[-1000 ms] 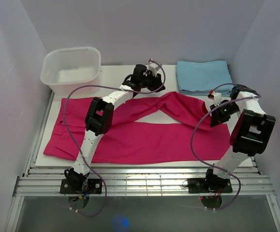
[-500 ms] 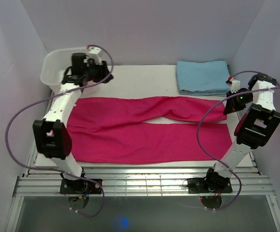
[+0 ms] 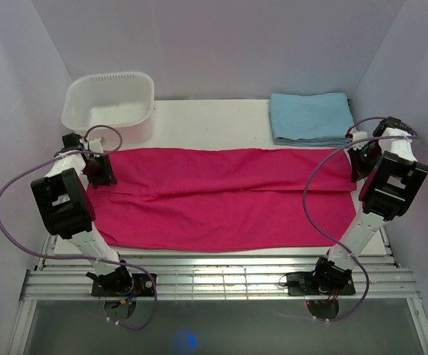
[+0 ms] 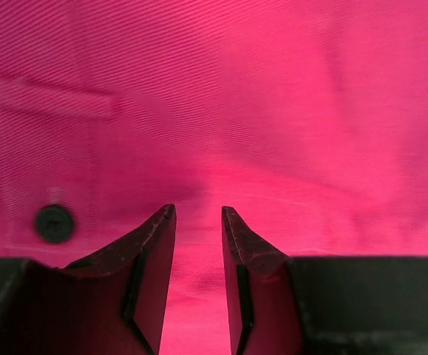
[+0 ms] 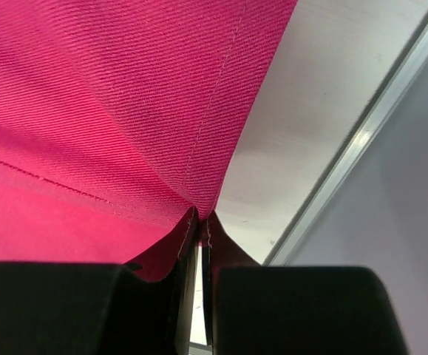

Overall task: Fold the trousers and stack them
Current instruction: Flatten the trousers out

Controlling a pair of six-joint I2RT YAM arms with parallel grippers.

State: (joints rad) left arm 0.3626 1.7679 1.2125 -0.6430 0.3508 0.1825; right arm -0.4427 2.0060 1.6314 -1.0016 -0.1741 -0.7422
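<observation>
Right gripper [image 5: 201,219] pinches the one trousers [image 3: 221,200]; left gripper [image 4: 199,211] hangs spread over them.

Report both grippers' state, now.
Left gripper: open over the trousers, gripping nothing.
Right gripper: shut, pinching the trousers' edge.

trousers [image 3: 221,196]: bright magenta-pink, no print, fine diagonal twill ribbing visible up close; seam stitching the same pink. button [image 4: 54,222] on them: dark. folded cloth [image 3: 310,117]: light blue, unpatterned. basin [image 3: 110,103]: white. surface [image 3: 214,122]: white. left claw [image 4: 199,214], right claw [image 5: 199,222]: both black, pink sheen on the inner faces.
</observation>
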